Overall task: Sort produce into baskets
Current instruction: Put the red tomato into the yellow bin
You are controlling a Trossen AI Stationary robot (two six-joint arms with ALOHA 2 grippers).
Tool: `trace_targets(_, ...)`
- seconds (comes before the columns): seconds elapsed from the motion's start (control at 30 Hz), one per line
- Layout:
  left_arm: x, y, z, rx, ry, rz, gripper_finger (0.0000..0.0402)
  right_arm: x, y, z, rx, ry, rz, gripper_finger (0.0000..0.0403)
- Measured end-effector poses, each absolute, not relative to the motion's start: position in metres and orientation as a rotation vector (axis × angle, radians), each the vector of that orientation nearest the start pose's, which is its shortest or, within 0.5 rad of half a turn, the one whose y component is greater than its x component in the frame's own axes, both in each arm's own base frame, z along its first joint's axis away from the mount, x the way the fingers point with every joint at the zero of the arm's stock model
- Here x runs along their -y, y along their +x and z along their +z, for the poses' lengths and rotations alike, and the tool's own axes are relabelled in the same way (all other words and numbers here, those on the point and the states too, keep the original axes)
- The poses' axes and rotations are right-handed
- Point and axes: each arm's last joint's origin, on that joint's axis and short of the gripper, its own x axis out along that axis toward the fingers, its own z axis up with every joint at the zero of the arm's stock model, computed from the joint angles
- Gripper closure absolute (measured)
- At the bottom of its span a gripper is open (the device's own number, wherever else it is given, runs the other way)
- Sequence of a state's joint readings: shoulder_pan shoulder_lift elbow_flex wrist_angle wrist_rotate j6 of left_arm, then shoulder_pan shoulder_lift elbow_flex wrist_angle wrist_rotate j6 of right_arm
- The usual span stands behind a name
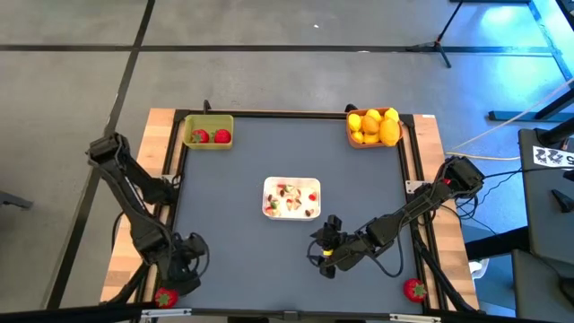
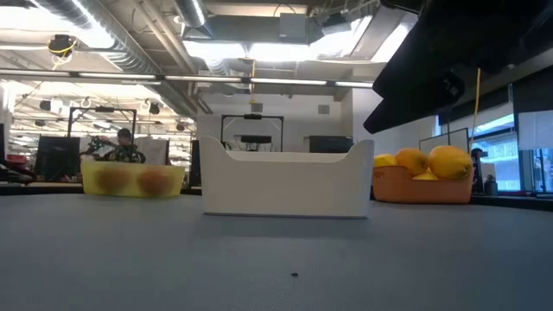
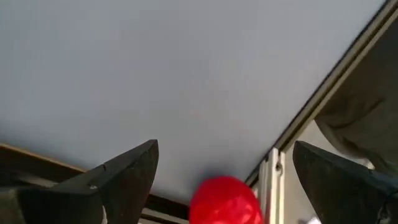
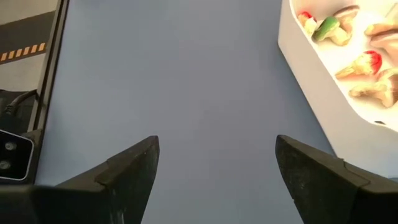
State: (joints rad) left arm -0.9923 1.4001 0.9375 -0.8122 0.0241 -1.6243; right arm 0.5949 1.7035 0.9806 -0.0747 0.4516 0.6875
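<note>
Two red strawberries [image 1: 210, 136] already lie in the yellow-green basket [image 1: 208, 132] at the table's far left corner in the high view, and the orange basket [image 1: 374, 126] at the far right corner is heaped with yellow fruit [image 1: 378, 125]. Two more strawberries sit off the mat at the near edge: one [image 1: 165, 297] directly under the left gripper [image 1: 176, 287], the other [image 1: 413, 289] near the right corner. The right gripper [image 1: 325, 256] hangs over bare mat, just nearer than the white tray [image 1: 291, 197].

From the low view the tray stands in the middle with the two baskets either side; a dark arm crosses the top right corner, and only the right gripper's tip shows.

In the left wrist view the strawberry [image 3: 224, 200] lies between the left fingers [image 3: 124, 180], which stand spread wide and clear of it on both sides. It looks like a light, hard, glossy toy, probably slippery and apt to roll, so I would take it across its widest part, low and centred. The table's rail runs just beside it, and one finger could catch there.

The right wrist view shows the right fingers [image 4: 127, 174] equally wide, empty, over plain mat, with the tray's corner and its scraps [image 4: 354, 43] well apart from them.
</note>
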Motion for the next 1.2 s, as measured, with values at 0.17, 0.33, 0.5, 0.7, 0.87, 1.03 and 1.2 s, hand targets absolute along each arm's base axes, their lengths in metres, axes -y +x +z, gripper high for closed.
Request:
trace_targets(0.17,0.218,0.145,0.205,-1.573,-0.751,0.193,0.0039,-0.179,0.296,0.182,-0.684,0.265,-0.098,0.0084)
trace_targets(0.33,0.217,0.141,0.206,-1.647,-0.778,0.220,0.0039,-0.174,0.299,0.182,-0.700,0.286,-0.081,0.0084)
trace_targets(0.5,0.217,0.134,0.206,-1.724,-0.807,0.290,0.0039,-0.174,0.299,0.182,-0.704,0.287,-0.076,0.0084)
trace_targets(0.7,0.227,0.124,0.206,-1.796,-0.864,0.307,0.0039,-0.175,0.299,0.182,-0.708,0.287,-0.068,0.0084)
trace_targets(0.87,0.238,0.125,0.200,-1.797,-0.901,0.309,0.0039,-0.175,0.299,0.182,-0.708,0.285,-0.068,0.0084)
trace_targets(1.03,0.245,0.126,0.186,-1.872,-0.884,0.343,0.0039,-0.175,0.299,0.182,-0.710,0.284,-0.066,0.0084)
trace_targets(1.2,0.250,0.128,0.175,-1.977,-0.862,0.353,0.0039,-0.175,0.299,0.182,-0.710,0.282,-0.065,0.0084)
